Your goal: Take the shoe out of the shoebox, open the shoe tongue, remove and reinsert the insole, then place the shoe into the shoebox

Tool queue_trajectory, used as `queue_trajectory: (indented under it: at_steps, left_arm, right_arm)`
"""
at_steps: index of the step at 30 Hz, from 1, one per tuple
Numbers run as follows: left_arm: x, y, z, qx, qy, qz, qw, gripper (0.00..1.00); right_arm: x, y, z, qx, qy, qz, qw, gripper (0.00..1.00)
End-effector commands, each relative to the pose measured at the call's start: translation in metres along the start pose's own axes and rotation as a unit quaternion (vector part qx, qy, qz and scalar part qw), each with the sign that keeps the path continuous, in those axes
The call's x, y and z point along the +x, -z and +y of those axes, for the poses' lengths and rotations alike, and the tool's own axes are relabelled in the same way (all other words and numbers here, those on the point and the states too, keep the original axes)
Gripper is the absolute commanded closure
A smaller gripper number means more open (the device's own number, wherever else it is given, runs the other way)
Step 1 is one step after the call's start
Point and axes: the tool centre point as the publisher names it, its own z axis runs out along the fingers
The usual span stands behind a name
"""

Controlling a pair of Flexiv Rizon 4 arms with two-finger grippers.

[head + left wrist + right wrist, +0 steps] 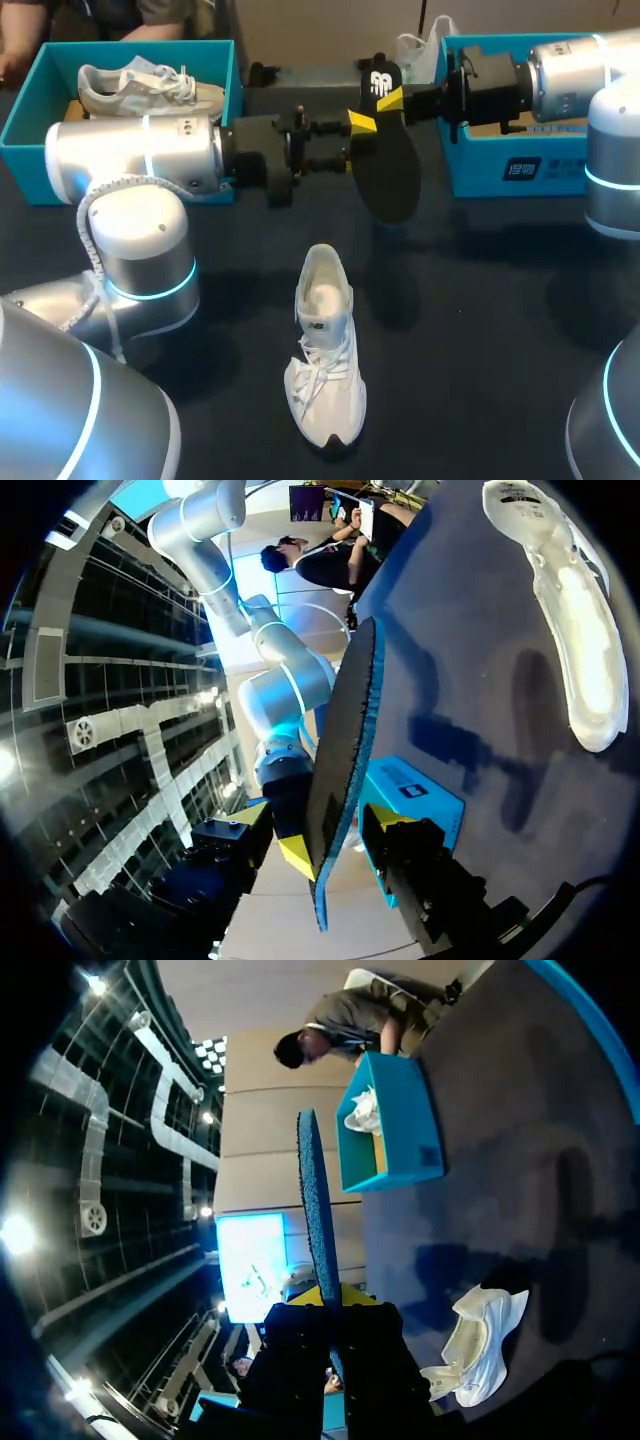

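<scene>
Insole (390, 170), grasped at its 12 o'clock end by the right gripper (392, 100) (left gripper (352, 142) hold indeterminate), hangs 12-to-6; shoe (325, 350), parallel, lies toward 6 o'clock.

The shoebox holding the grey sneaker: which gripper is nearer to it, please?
Left. The left gripper sits at the insole's edge facing that shoebox; the right gripper holds the insole from the far side.
</scene>
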Motion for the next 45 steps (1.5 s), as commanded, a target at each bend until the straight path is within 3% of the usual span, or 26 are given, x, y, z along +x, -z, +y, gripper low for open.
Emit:
queue_trajectory:
  at_steps: [1,5,9,12,20,28,33,42,43,44,45]
  left_arm:
    - [-0.003,-0.007,0.000,-0.001,-0.001,-0.003,1.000,0.56]
    - [-0.003,-0.008,-0.001,0.000,-0.003,-0.002,1.000,0.60]
    - [-0.007,-0.007,-0.002,0.000,-0.005,-0.005,1.000,0.73]
    - [-0.009,-0.007,-0.003,0.002,-0.011,-0.007,1.000,0.71]
    - [-0.010,-0.011,-0.001,0.000,-0.016,-0.005,1.000,0.81]
    - [-0.008,-0.014,-0.001,-0.002,-0.015,-0.001,1.000,0.83]
    - [-0.007,-0.015,-0.001,-0.003,-0.016,0.001,1.000,1.00]
    - [-0.006,-0.012,-0.005,-0.002,-0.017,0.000,1.000,1.00]
    - [-0.006,-0.010,-0.006,-0.002,-0.016,0.000,1.000,1.00]
    - [-0.006,-0.008,-0.007,-0.002,-0.016,0.000,1.000,1.00]
    - [-0.006,-0.004,-0.007,-0.003,-0.014,0.000,1.000,1.00]
  right_arm:
    - [0.001,0.000,0.000,0.000,-0.001,-0.002,1.000,1.00]
    - [0.001,0.000,0.000,0.000,-0.001,-0.002,1.000,1.00]
    - [0.001,0.000,0.000,0.000,-0.001,-0.002,1.000,1.00]
    - [0.001,0.000,0.000,0.000,-0.001,-0.002,1.000,1.00]
    - [0.001,0.000,0.000,0.000,-0.001,-0.002,1.000,1.00]
    - [0.001,0.000,0.000,0.000,-0.001,-0.002,1.000,1.00]
    - [0.001,0.000,0.000,0.000,-0.001,-0.002,1.000,1.00]
    - [0.001,0.000,0.000,0.000,-0.001,-0.002,1.000,1.00]
    - [0.001,0.001,-0.001,-0.001,0.000,-0.003,1.000,0.65]
    - [0.001,0.002,-0.001,-0.004,0.000,-0.002,1.000,0.00]
    - [0.001,0.004,-0.001,-0.007,0.001,-0.005,1.000,0.00]
